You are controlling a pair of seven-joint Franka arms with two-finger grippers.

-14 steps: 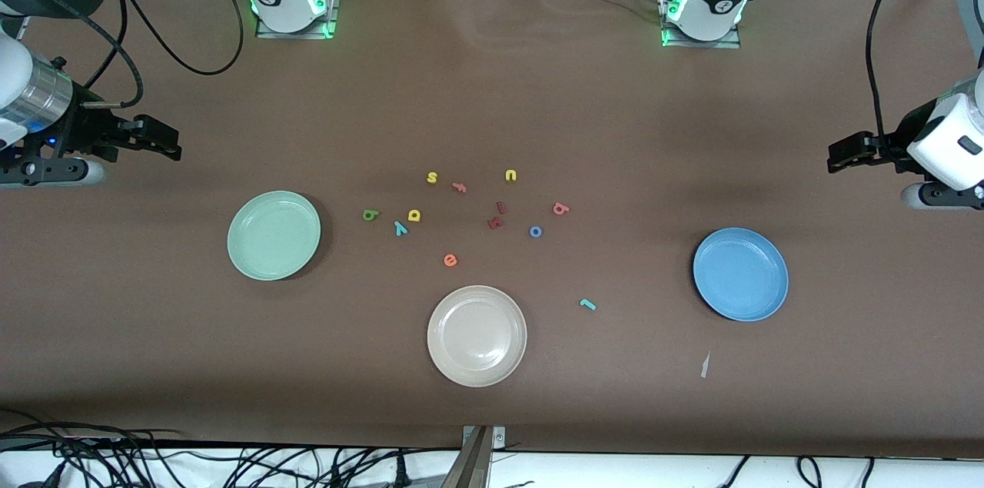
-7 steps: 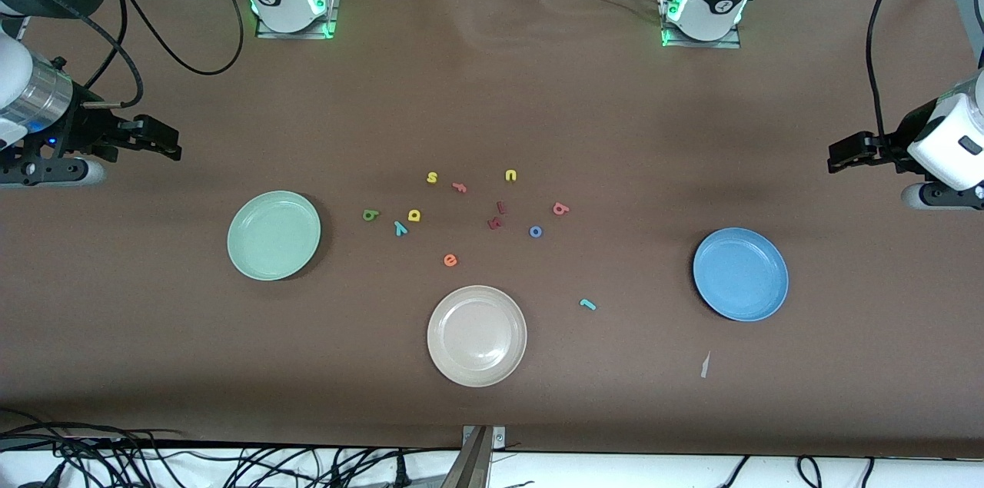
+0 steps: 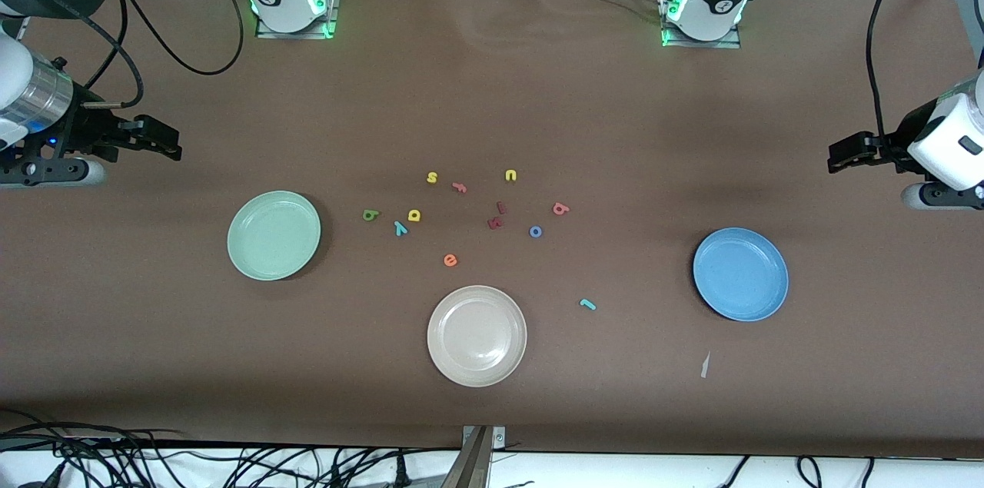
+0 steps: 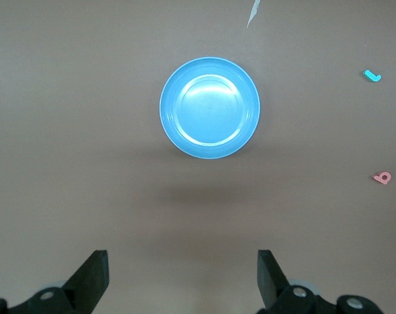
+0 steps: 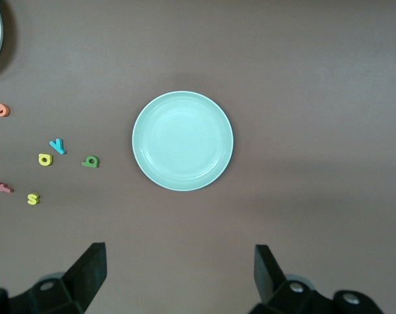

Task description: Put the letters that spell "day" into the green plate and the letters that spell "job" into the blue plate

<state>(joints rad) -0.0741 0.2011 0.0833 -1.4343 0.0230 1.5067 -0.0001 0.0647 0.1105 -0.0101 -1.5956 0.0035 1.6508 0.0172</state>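
with both the left claw [image 3: 844, 152] and right claw [image 3: 157, 142] apart and empty, we should drop squarely over the green d [image 3: 370, 215] beside the green plate [image 3: 274, 235].

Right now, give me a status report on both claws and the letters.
Left claw and right claw open, waiting at table ends. Green plate and blue plate bare. Letters loose mid-table, teal j apart near beige plate.

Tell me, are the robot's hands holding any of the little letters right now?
No. The left gripper and right gripper are both open and empty, waiting at the table's ends.
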